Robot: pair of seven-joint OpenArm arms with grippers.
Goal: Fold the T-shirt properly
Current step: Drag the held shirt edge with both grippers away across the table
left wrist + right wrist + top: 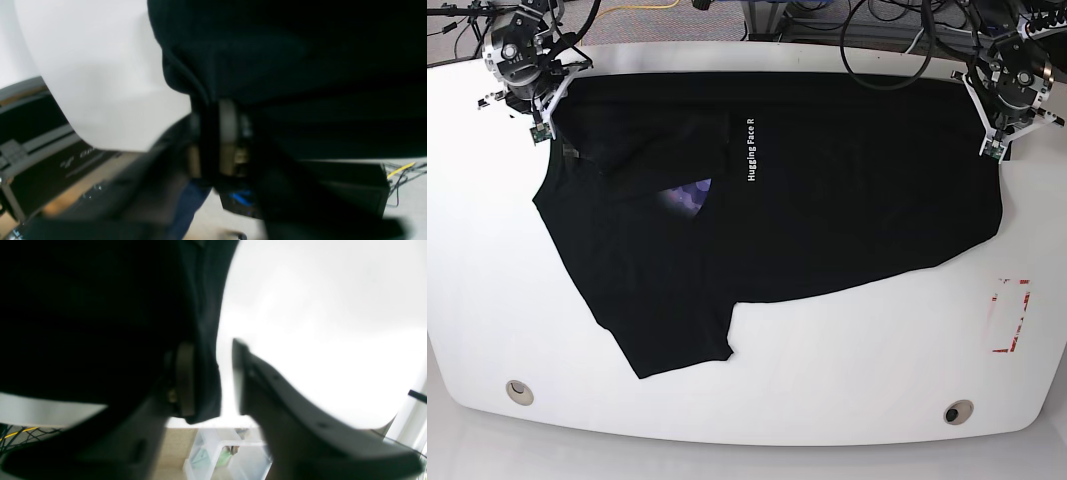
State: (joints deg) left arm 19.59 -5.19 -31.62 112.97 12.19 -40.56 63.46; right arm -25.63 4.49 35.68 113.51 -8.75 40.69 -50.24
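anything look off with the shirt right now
Yes. The T-shirt lies crooked on the table: a flap is folded over the print, hiding most of it, and one sleeve sticks out toward the near edge. No damage shows.

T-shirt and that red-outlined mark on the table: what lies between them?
Nothing. In the base view, only bare white table separates the T-shirt from the red-outlined mark.
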